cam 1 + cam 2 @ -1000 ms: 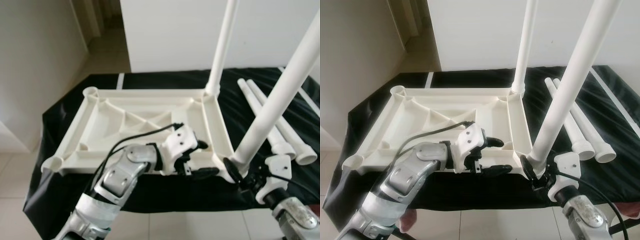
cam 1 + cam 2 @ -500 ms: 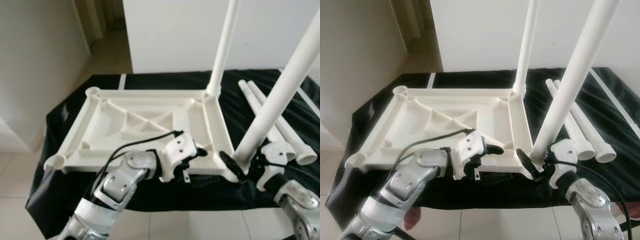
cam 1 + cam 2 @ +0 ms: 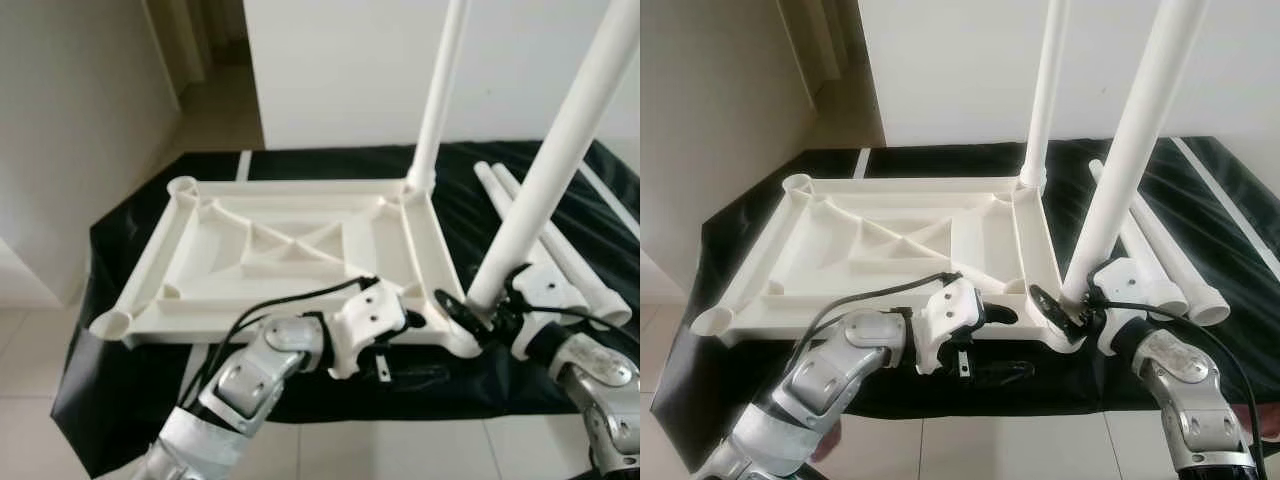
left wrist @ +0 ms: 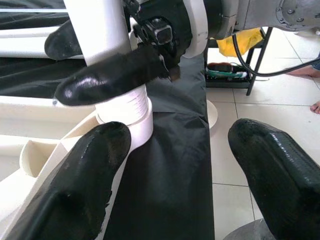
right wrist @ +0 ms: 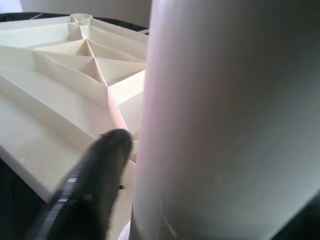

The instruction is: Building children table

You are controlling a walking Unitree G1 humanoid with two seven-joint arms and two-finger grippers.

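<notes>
The white plastic table top (image 3: 280, 240) lies upside down on a black cloth. One white leg (image 3: 438, 100) stands in its far right corner socket. A second leg (image 3: 1135, 150) stands, slightly tilted, in the near right corner socket, and my right gripper (image 3: 1075, 310) is shut on it just above the socket. The right wrist view shows that leg (image 5: 225, 125) up close, with one black finger (image 5: 95, 175) against it. My left gripper (image 3: 1005, 343) is open at the top's near edge, left of that corner. From the left wrist, its fingers (image 4: 85, 190) frame the cloth's edge and the floor.
Two loose white legs (image 3: 1165, 275) lie on the cloth to the right of the table top, and a thin white strip (image 3: 1220, 200) lies farther right. Tiled floor (image 3: 350, 450) runs along the near side. A person's foot (image 4: 315, 106) is on the floor by a stand.
The held leg has swung more upright in the near right socket, and my right gripper has risen with it. My left gripper has moved slightly lower at the near edge.
</notes>
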